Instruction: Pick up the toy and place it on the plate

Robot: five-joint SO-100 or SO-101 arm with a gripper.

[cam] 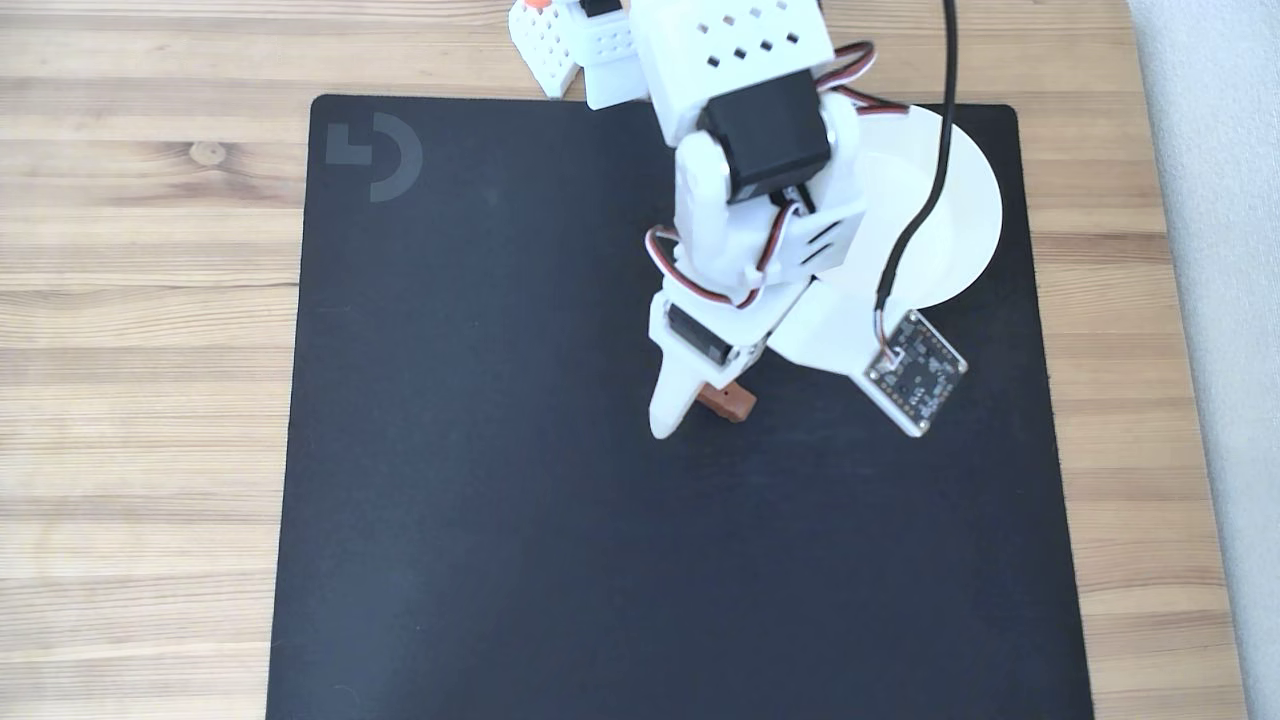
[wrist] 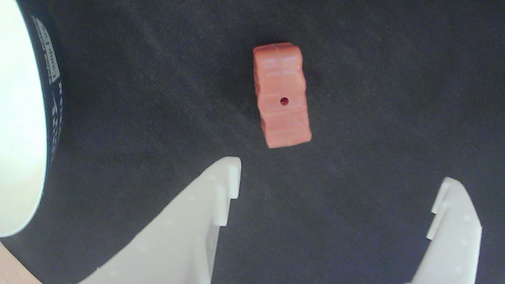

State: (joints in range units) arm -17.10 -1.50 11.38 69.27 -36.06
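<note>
Wrist view puts my gripper [wrist: 339, 173] nearest, its two white fingers [wrist: 221, 189] spread wide and holding nothing. Just past the fingertips lies the toy [wrist: 281, 94], a reddish block resting flat on the black mat [wrist: 375, 98], its long side running away from me and its little hole facing up. It sits closer to the finger on the left of this view than to the other, so it is not centred in the gap. Farther off, at the left edge, is the plate [wrist: 19, 130], white inside with a dark outer wall bearing white marks.

From the fixed view my gripper [cam: 690, 405] hangs over the toy [cam: 730, 400], whose end peeks out beside one finger, and the plate [cam: 965, 210] lies beyond, partly behind my arm, at the far right of the mat [cam: 480, 450] on the wooden table [cam: 140, 300].

I judge the grasp not yet begun. The risk is the offset: if I come down as I am, the nearer finger could land on the block or nudge it sideways (it looks light and would likely slide on the cloth). Closing across a chamfered corner could also let it twist out. On the carry, the plate's raised rim is something a low toy could clip.
</note>
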